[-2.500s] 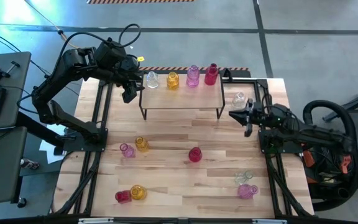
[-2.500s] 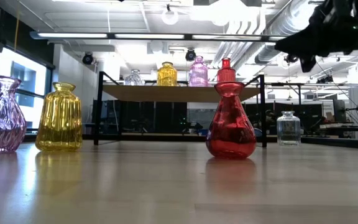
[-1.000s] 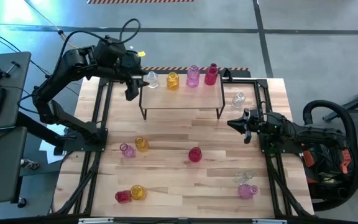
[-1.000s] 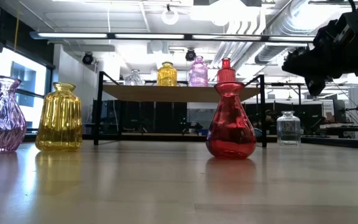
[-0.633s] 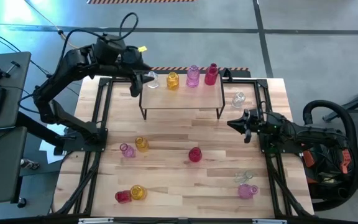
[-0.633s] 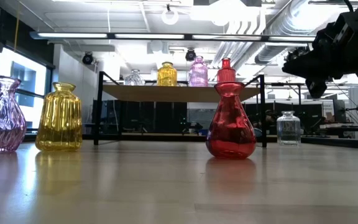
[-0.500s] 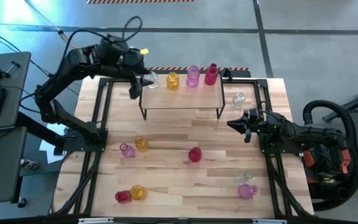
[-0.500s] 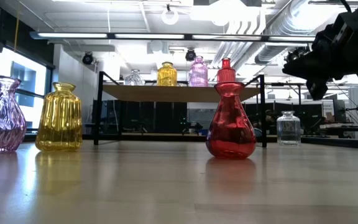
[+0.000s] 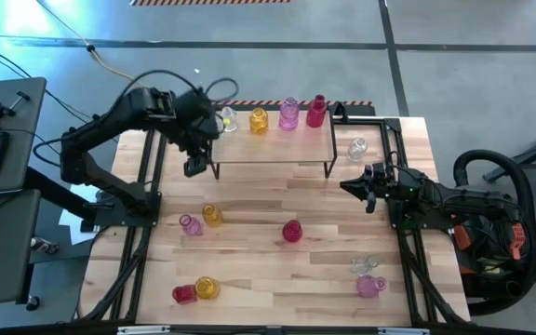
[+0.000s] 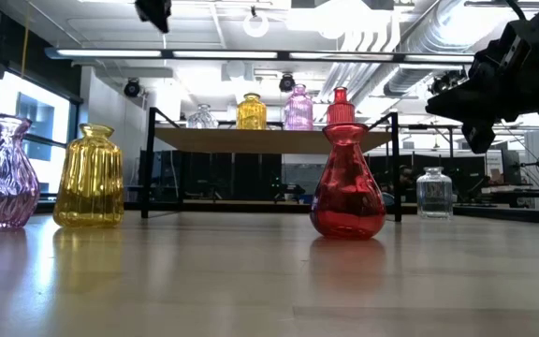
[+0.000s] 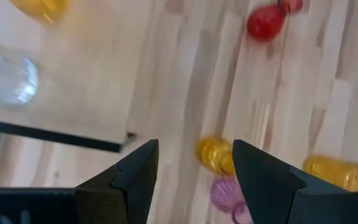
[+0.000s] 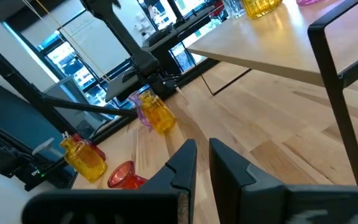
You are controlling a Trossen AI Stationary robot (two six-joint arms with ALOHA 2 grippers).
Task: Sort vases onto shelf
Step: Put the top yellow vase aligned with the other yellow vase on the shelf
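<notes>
The shelf point(image 9: 273, 149) stands at the table's far middle. Along its far edge stand a clear vase point(image 9: 226, 119), a yellow vase point(image 9: 259, 120), a pink vase point(image 9: 288, 113) and a red vase point(image 9: 316, 111). My left gripper point(image 9: 194, 166) hovers open off the shelf's left near corner, holding nothing; its wrist view shows the open fingers point(image 11: 194, 168) above a yellow vase point(image 11: 215, 155) and a pink vase point(image 11: 225, 193). My right gripper point(image 9: 356, 183) waits shut, right of the shelf, near a clear vase point(image 9: 358, 148) standing on the table.
On the table stand a pink vase point(image 9: 190, 224), a yellow vase point(image 9: 212, 216) and a red vase point(image 9: 292, 231). Near the front edge are a red vase point(image 9: 183, 294), a yellow vase point(image 9: 207, 288), a clear vase point(image 9: 365, 264) and a pink vase point(image 9: 370, 285). Black frame rails run along both sides.
My left gripper has drawn back from beside the clear vase at the shelf's far left corner toward the table's near edge, and now hangs off the shelf's left end. The clear vase has stayed on the shelf.
</notes>
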